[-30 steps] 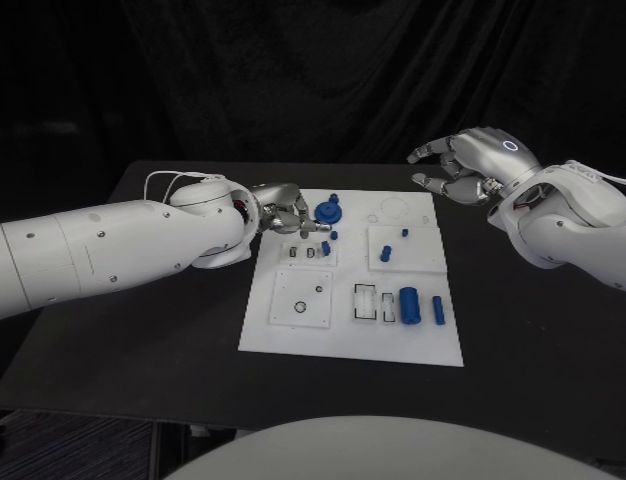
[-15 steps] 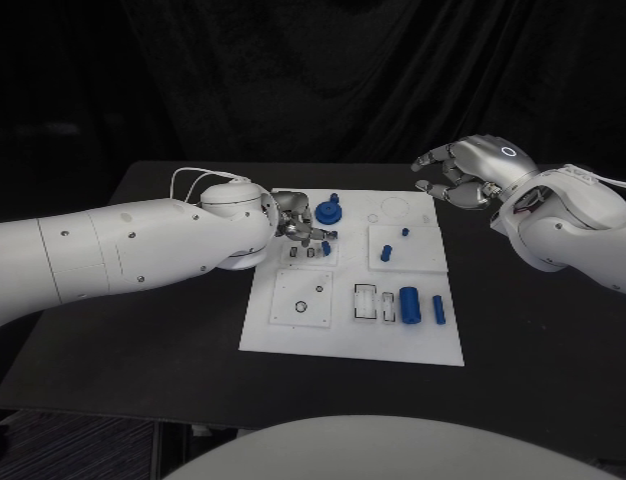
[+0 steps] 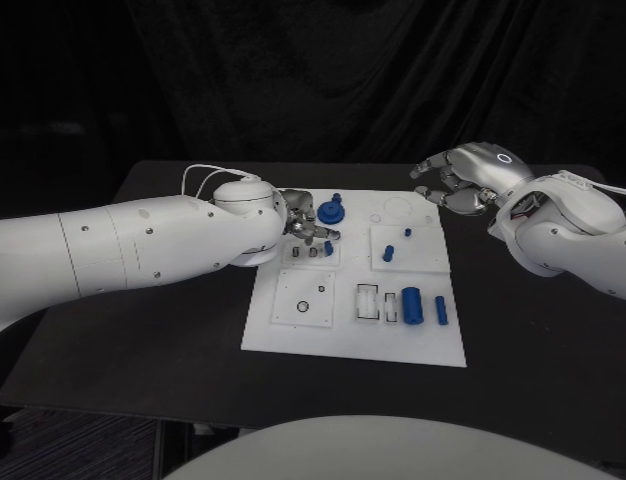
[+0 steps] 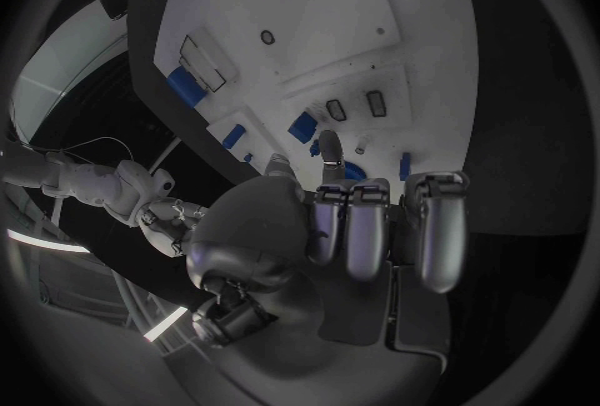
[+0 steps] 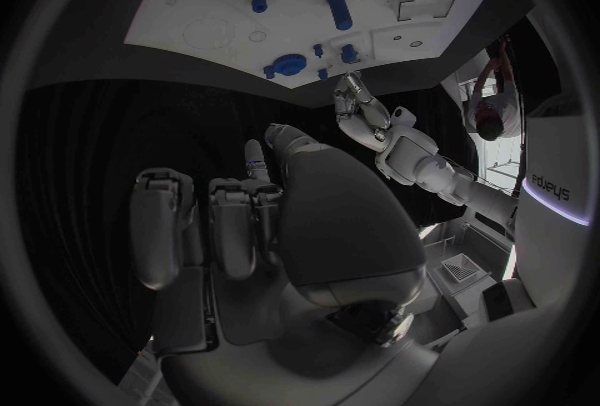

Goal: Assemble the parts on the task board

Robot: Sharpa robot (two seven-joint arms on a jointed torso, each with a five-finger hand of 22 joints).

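The white task board (image 3: 345, 322) lies in the middle of the black table. My left hand (image 3: 300, 228) hovers low over its far left part, fingers loosely curled and holding nothing. One fingertip (image 4: 329, 146) reaches down beside a small blue peg (image 3: 328, 246). A round blue part (image 3: 332, 211) stands just beyond the hand. My right hand (image 3: 465, 180) hangs above the table past the board's far right corner, fingers (image 5: 233, 216) bent and apart, empty. A thick blue cylinder (image 3: 413, 304) and a slimmer one (image 3: 440, 309) lie near the board's right edge.
Two more blue pegs (image 3: 387, 253) (image 3: 405, 233) stand on the board's raised right plate. Empty slots and a small ring (image 3: 302, 306) mark the near left part. Bare black table (image 3: 126, 340) surrounds the board on all sides.
My left hand has slid right over the board's far left part, closer to the small blue peg. My right hand has drifted slightly lower and toward the board.
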